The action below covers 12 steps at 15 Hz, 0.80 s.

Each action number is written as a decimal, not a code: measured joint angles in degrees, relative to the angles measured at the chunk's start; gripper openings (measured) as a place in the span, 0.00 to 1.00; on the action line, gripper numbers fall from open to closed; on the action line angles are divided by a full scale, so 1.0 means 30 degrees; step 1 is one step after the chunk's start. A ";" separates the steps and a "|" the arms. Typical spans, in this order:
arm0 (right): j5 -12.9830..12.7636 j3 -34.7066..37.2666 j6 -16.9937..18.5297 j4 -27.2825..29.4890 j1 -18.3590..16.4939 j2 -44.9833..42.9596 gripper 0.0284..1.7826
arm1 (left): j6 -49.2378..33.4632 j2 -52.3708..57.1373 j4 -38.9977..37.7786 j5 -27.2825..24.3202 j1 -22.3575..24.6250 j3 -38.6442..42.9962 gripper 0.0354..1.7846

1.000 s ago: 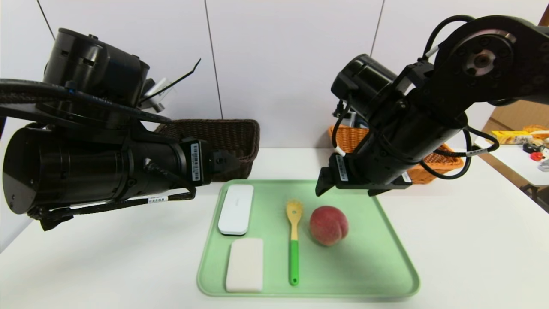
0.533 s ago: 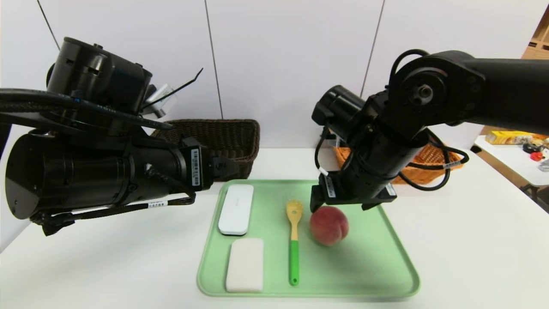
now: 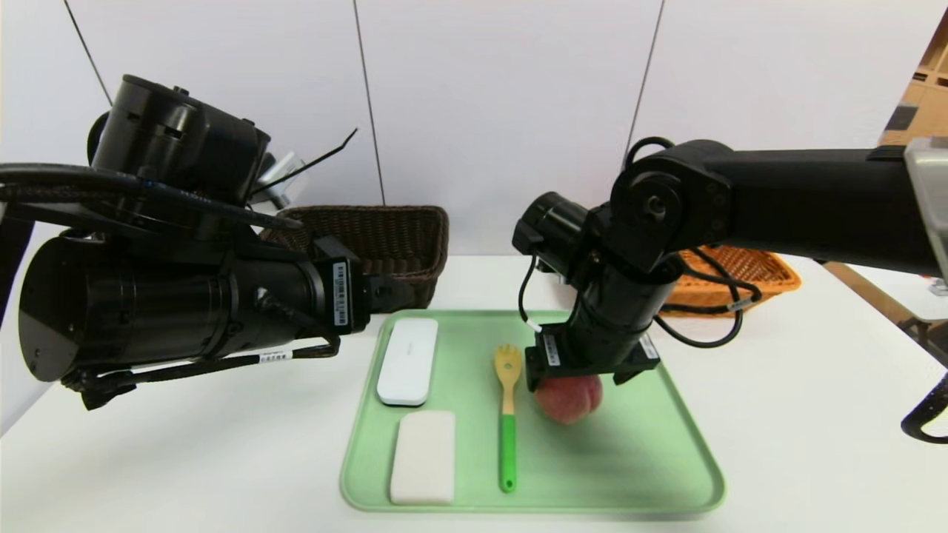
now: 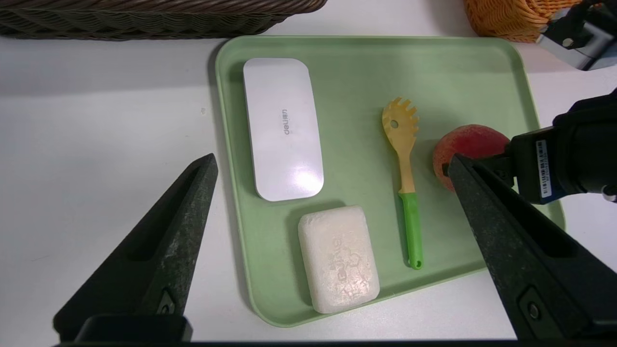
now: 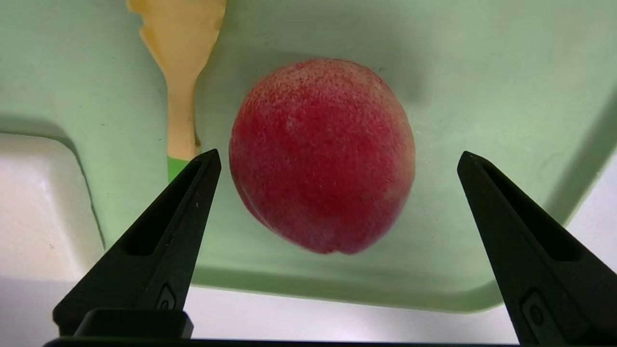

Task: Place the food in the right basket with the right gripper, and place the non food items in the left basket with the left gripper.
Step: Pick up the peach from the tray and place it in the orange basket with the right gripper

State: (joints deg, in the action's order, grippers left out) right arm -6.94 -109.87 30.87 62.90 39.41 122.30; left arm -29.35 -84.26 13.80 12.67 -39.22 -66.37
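- Tray (image 3: pixel 666 474) on the surface holds four things: white case (image 3: pixel 407 360) at 10 o'clock, soap block (image 3: pixel 423 457) at 8 o'clock, yellow spoon (image 3: pixel 507 414) at centre, peach (image 3: pixel 569 398) just toward 3 o'clock of the spoon.
- Peach: on the tray, not lifted. Right gripper (image 5: pixel 332 159) directly over it, jaws spread wide to either side, holding nothing.
- Left gripper (image 4: pixel 332 164) hangs above the tray's 9 o'clock side, jaws wide apart, empty.
- Brown left basket (image 3: pixel 385 237) at 11 o'clock of the tray, orange right basket (image 3: pixel 748 270) at 2 o'clock; contents not visible.
- Judgement: peach pick in hand; three non-food items left.
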 joint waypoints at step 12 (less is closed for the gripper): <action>0.0065 0.0000 0.0284 -0.0033 0.0028 0.0947 0.64 | 0.0065 -0.0240 0.0000 0.0004 0.0037 -0.0045 0.94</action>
State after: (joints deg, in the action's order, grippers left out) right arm -6.74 -109.87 31.72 62.81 39.50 125.14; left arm -29.16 -84.98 13.80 12.68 -39.11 -66.50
